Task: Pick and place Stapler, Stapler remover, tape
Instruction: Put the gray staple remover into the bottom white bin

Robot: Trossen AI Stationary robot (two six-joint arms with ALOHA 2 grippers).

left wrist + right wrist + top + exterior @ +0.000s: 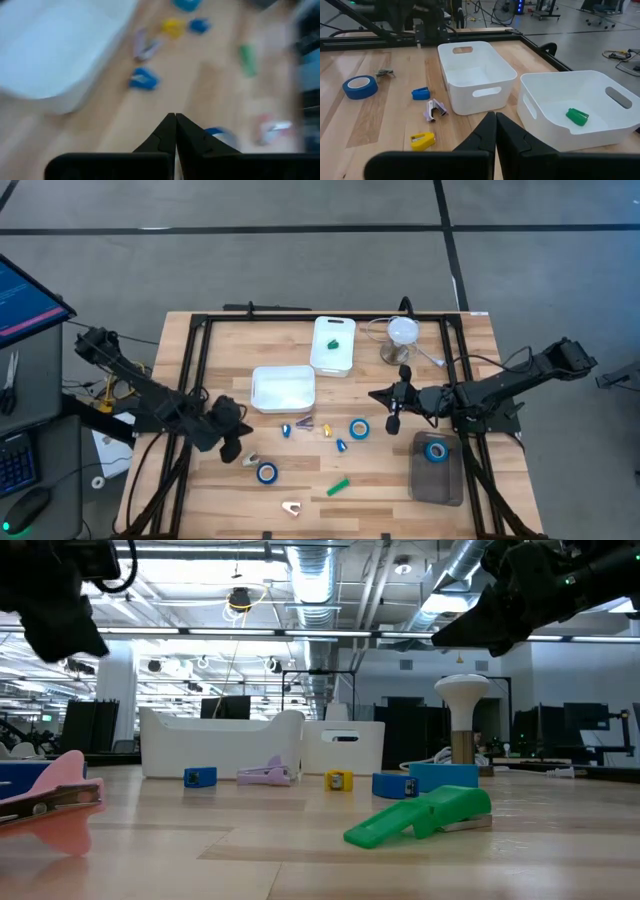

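Three blue tape rolls show in the high view: one (359,428) mid-table, one (266,471) toward the near edge, one (435,450) lying in a grey tray (438,485). A green stapler (338,487) and a pink staple remover (291,507) lie flat near the near edge. Another green stapler (577,116) lies in the far white tub (333,358). My left gripper (175,118) is shut and hangs above the table just left of the near tape roll. My right gripper (495,116) is shut and raised to the right of the mid-table roll.
A second white tub (283,388) sits left of centre. Small blue (286,429), lavender (304,423) and yellow (327,429) items lie between the tubs and the tape. A white-topped stand (400,338) is at the far right. Bare wood lies along the near left.
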